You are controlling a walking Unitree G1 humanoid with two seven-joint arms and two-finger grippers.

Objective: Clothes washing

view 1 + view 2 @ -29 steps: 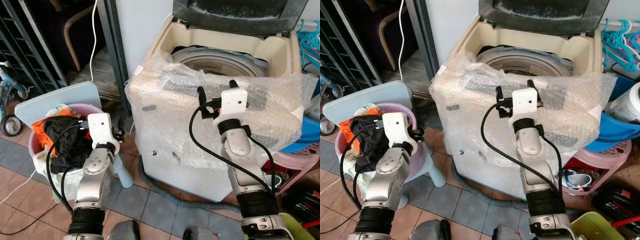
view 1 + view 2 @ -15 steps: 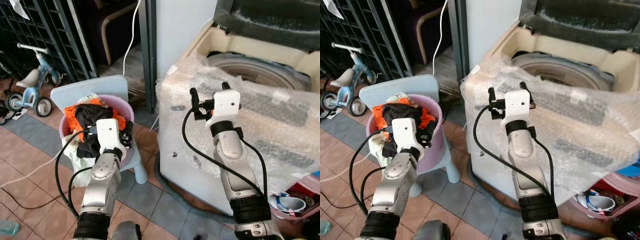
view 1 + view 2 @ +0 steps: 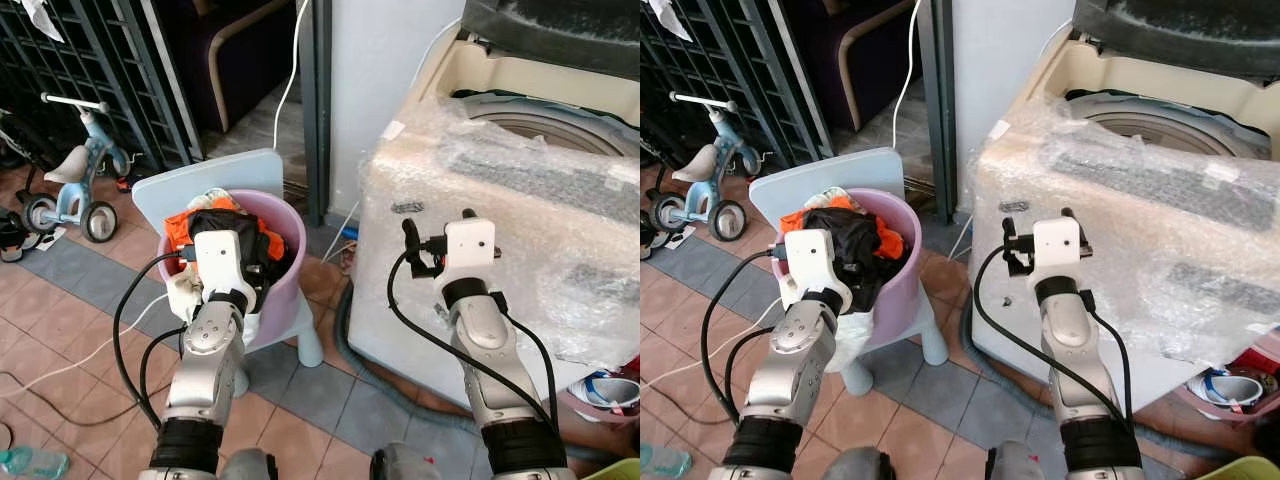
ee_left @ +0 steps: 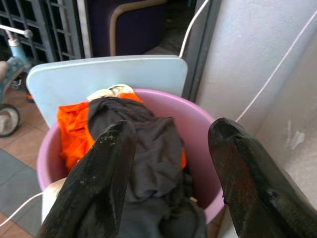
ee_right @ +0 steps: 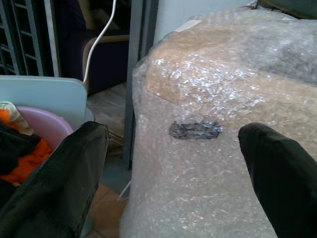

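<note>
A pink basin (image 3: 291, 229) heaped with black clothes (image 3: 228, 225) and orange clothes (image 3: 272, 242) sits on a pale blue child's chair (image 3: 222, 176). My left gripper (image 4: 171, 128) hovers open just over the basin's near rim, its fingers (image 4: 106, 168) apart above the black garment with nothing held. To the right stands the top-loading washing machine (image 3: 520, 200), wrapped in bubble wrap, lid up, drum (image 3: 545, 108) visible. My right gripper (image 5: 174, 130) is open and empty, raised in front of the machine's front left corner.
A child's tricycle (image 3: 76, 180) and a dark metal grate (image 3: 80, 70) stand at the left. A white cable (image 3: 290, 85) hangs down by the grey door frame. Black cables trail on the tiled floor (image 3: 90, 330). A plastic bottle (image 3: 30, 463) lies at the bottom left.
The whole view has swung left, so the basin now sits nearer the middle and the tricycle shows. My right gripper now sits lower against the machine's front. Both grippers stay open.
</note>
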